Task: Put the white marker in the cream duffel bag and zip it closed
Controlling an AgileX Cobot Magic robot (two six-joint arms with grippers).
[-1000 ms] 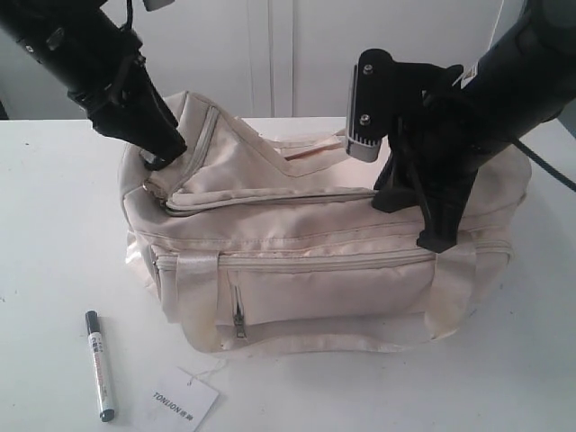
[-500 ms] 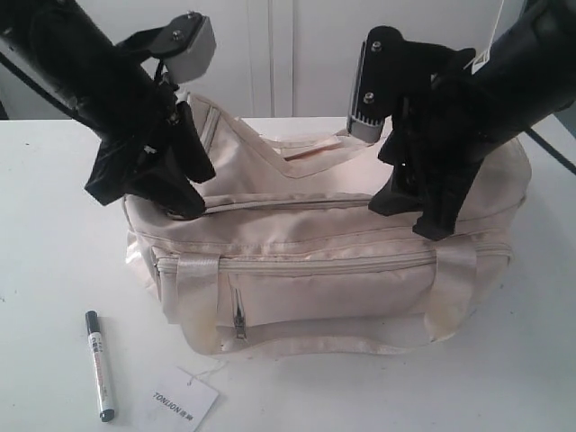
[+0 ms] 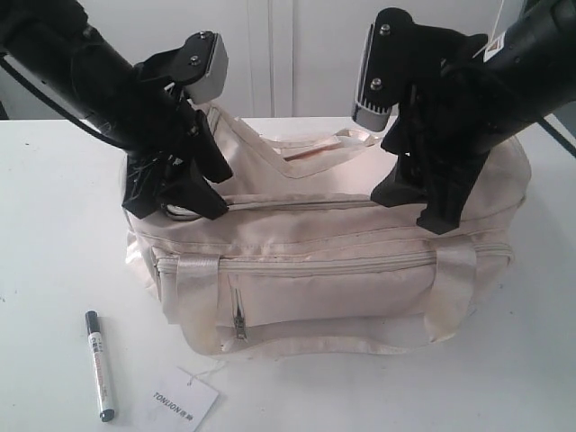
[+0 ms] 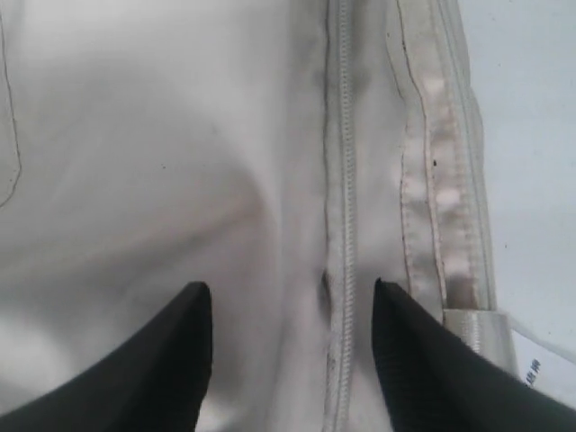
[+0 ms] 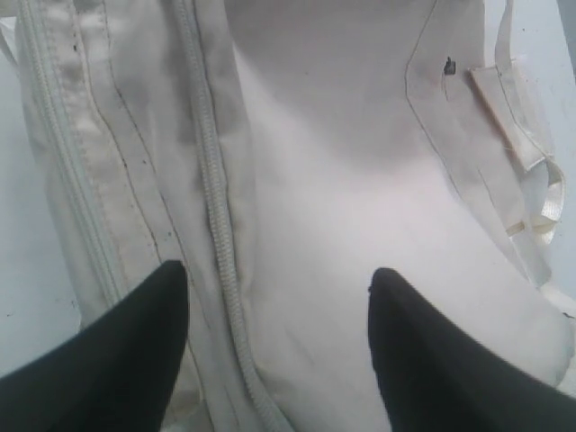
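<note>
- Luggage fills the middle of the white table [image 3: 54, 225]: the cream duffel bag [image 3: 342, 270] rests on its base, long side toward the near edge
- Its curved top zip [image 3: 297, 202] shows closed teeth along the stretch seen between the two arms; none of the inside shows, so what the bag holds cannot be told
- The front pocket zip [image 3: 333, 264] is drawn shut, and a short upright zip [image 3: 238, 315] with a metal puller sits at the pocket's left
- The white marker [image 3: 99, 364] lies outside the bag, on the table at near left, dark at both ends; the print on its barrel is too small to read
- A paper hang tag [image 3: 184, 400] lies just right of the marker, a thin string running from it toward the bag; it reads "TONLION", followed by characters too small to make out
- The left gripper [image 3: 175, 202] is at the bag's left end, spread wide and holding nothing; in the left wrist view its fingers [image 4: 180, 360] straddle the zip line
- The right gripper [image 3: 416, 207] is at the bag's right part, also spread wide and empty, over the top zip
</note>
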